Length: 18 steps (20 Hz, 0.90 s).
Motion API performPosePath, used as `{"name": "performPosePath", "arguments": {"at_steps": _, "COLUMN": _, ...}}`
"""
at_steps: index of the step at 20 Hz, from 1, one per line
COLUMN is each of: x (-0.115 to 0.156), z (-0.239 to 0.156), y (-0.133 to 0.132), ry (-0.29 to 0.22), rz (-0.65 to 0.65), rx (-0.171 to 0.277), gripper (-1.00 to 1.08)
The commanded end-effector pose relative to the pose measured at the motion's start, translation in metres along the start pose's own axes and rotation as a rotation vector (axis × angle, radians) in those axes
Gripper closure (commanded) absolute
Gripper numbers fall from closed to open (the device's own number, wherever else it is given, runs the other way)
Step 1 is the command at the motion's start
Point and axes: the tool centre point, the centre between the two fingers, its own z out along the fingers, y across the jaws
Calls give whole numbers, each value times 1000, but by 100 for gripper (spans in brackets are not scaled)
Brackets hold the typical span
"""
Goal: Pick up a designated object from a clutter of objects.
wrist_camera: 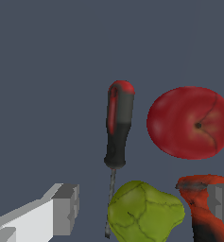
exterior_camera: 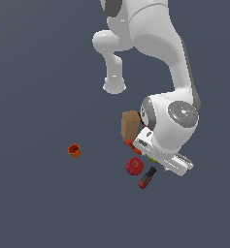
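Note:
The slim red and black screwdriver (wrist_camera: 118,127) lies flat on the floor, its thin metal shaft running down beside the green pear (wrist_camera: 144,210). In the exterior view the screwdriver (exterior_camera: 147,177) lies just in front of the red apple (exterior_camera: 134,166). My gripper (wrist_camera: 142,204) is open and empty, above the floor and over the pear. One finger (wrist_camera: 61,210) shows on one side, the other (wrist_camera: 221,201) in front of the orange-red drill (wrist_camera: 198,203). The apple (wrist_camera: 190,123) lies beside the screwdriver's handle. In the exterior view my hand (exterior_camera: 167,157) hides the fingers.
A tan cardboard box (exterior_camera: 130,124) stands behind the apple, with the drill (exterior_camera: 131,145) partly hidden between them under my hand. A sliver of the pear (exterior_camera: 151,158) shows. A small orange cup (exterior_camera: 74,150) stands alone on the exterior view's left.

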Motion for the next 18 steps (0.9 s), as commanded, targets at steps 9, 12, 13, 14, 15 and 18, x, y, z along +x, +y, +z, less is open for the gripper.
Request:
{"name": "performPosePath", "arguments": {"at_steps": 9, "x": -9, "z": 40, "y": -16, "ry": 13, "rz": 106, "rx": -13, "gripper": -92}}
{"name": "performPosePath", "arguments": {"at_steps": 12, "x": -9, "z": 43, "y": -17, "ry": 15, "rz": 114, "rx": -14, "gripper": -92}}
{"name": "performPosePath", "arguments": {"at_steps": 13, "x": -10, "z": 43, "y": -17, "ry": 15, "rz": 114, "rx": -14, "gripper": -92}}
{"name": "performPosePath", "arguments": {"at_steps": 14, "x": -10, "z": 43, "y": -16, "ry": 13, "rz": 111, "rx": -14, "gripper": -92}}
{"name": "performPosePath", "arguments": {"at_steps": 15, "x": -10, "z": 43, "y": -16, "ry": 13, "rz": 111, "rx": -14, "gripper": -92}}
{"name": "performPosePath", "arguments": {"at_steps": 18, "x": -10, "z": 49, "y": -16, "ry": 14, "rz": 111, "rx": -14, "gripper": -92}}
